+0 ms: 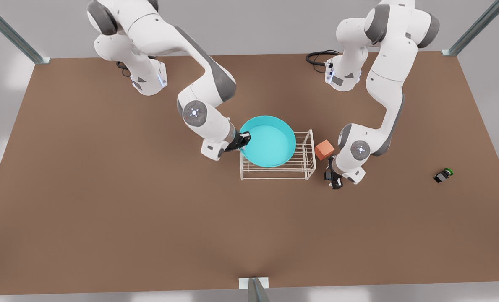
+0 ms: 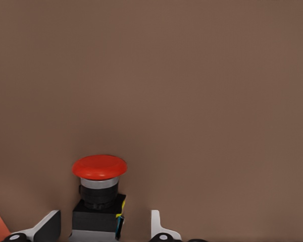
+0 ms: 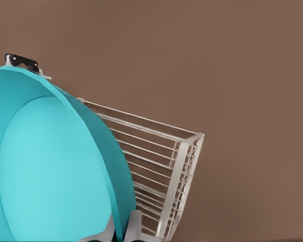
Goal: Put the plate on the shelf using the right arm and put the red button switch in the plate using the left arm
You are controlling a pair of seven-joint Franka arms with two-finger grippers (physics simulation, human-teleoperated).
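- The red button switch (image 2: 99, 194) lies on its side on the brown surface (image 1: 106, 209) between the left gripper's (image 1: 332, 181) spread fingers (image 2: 159, 229).
- The right gripper (image 1: 241, 140) pinches the plate's (image 1: 268, 142) rim.
- The plate is above the shelf (image 1: 306, 161).
- An orange cube (image 1: 324, 149) sits just beside the shelf.

orange cube (image 1: 324, 149), green-capped switch (image 1: 442, 175), brown table (image 1: 106, 188)

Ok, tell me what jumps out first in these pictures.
The turquoise plate sits over the white wire rack at the table's middle, its rim pinched by the right end effector. Beside the orange cube, the left end effector straddles the red button switch, fingers open.
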